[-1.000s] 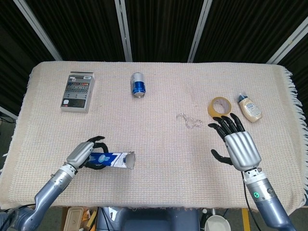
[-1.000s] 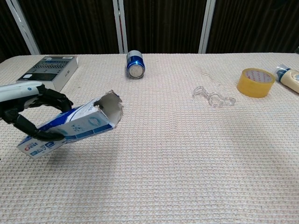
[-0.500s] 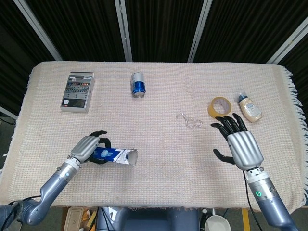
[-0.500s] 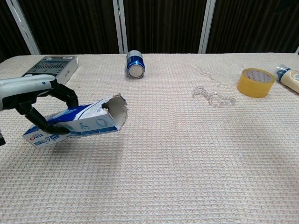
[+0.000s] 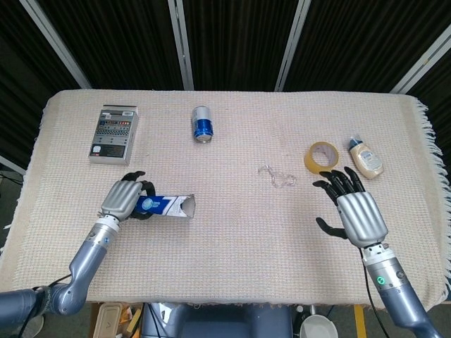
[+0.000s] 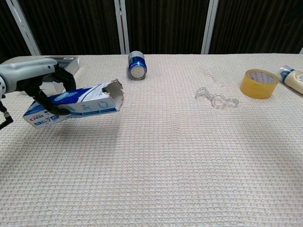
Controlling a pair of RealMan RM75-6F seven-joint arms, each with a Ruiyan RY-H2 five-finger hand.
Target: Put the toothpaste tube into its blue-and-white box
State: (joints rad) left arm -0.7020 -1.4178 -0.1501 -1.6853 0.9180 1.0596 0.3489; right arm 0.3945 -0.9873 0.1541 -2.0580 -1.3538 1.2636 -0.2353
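Observation:
My left hand (image 5: 123,198) grips the blue-and-white box (image 5: 167,206) near its closed end and holds it just above the cloth at the front left. In the chest view the box (image 6: 85,101) lies almost level in that hand (image 6: 33,78), its torn open end pointing right. A cream tube with a blue cap (image 5: 366,158) lies at the far right of the table, seen at the frame edge in the chest view as the tube (image 6: 293,78). My right hand (image 5: 356,211) hovers in front of the tube, fingers spread, holding nothing.
A blue can (image 5: 203,124) lies on its side at the back centre. A yellow tape roll (image 5: 321,155) sits beside the tube. A clear plastic piece (image 5: 277,176) lies mid-table. A grey flat box (image 5: 113,134) rests at the back left. A woven cloth (image 5: 239,232) covers the table.
My left hand has carried the box away from the front edge and levelled it out. My right hand has drifted slightly toward the front right.

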